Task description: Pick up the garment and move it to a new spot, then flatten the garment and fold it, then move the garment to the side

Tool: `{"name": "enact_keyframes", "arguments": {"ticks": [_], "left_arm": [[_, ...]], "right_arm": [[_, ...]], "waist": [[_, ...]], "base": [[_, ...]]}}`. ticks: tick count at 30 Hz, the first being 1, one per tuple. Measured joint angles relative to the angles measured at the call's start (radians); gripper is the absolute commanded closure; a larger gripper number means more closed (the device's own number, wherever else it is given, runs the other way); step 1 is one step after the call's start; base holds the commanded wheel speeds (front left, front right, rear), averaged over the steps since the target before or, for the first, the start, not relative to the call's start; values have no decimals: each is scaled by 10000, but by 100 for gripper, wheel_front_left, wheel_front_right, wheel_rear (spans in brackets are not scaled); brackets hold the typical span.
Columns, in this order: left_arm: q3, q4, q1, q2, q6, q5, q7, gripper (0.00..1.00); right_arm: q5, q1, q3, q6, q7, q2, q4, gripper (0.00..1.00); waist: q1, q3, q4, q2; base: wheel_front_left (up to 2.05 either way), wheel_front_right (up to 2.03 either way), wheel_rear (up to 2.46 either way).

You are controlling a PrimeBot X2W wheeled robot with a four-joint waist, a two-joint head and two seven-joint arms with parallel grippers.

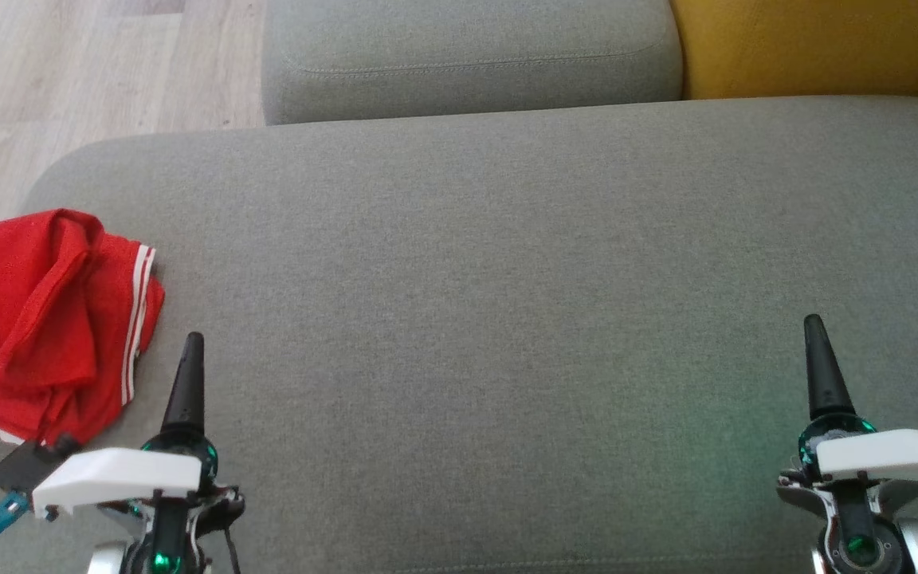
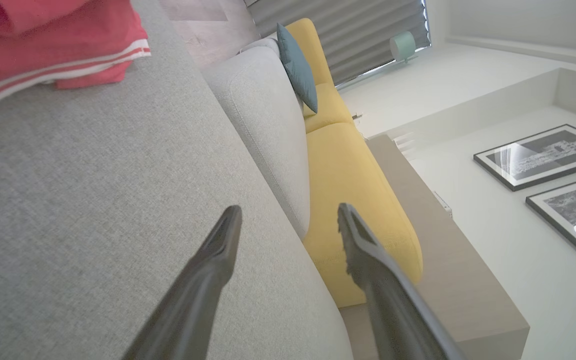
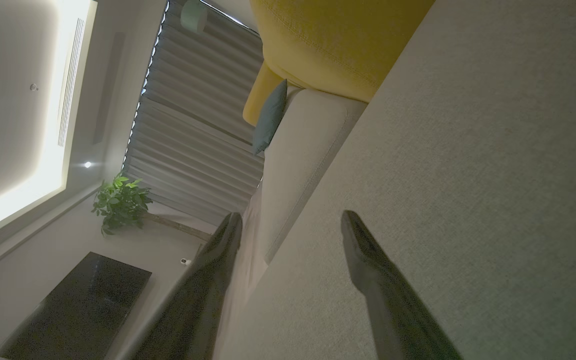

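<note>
A loosely folded red garment (image 1: 45, 319) lies at the left edge of a grey sofa seat (image 1: 507, 279), near the left tool (image 2: 289, 206), which, like the right tool (image 3: 291, 214), stands wide open, holding nothing.

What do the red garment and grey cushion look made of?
The garment looks like soft matte fabric, probably a jersey knit: it creases limply and has white striped trim. The cushion looks like matte woven upholstery with a flecked, coarse weave. The fibre is unclear for both.
</note>
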Motion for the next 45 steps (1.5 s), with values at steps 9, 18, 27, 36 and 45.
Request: {"name": "enact_keyframes", "arguments": {"ticks": [9,18,27,36,45], "left_arm": [[-123,-184,-11,94,-2,1294,-293,0],[-230,-274,-12,125,-2,2405,-525,0],[-453,-414,-139,186,-2,3707,-784,0],[-675,-539,-128,263,4,5150,-993,0],[-815,-692,-98,349,77,6502,-1266,0]], "right_arm": [[-1237,2,186,0,-203,-96,-268,0],[-2311,6,326,0,-309,-98,-451,0],[-3266,13,541,0,-408,-111,-518,0],[-4383,19,644,0,-510,-134,-518,0],[-5614,36,713,0,-523,-134,-523,0]], "waist": [[0,-23,-20,0],[0,-32,-14,0],[0,-41,-11,0],[0,-54,2,0],[0,-71,29,0]], "base": [[0,0,0],[0,0,0],[0,0,0],[0,0,0],[0,0,0]]}}
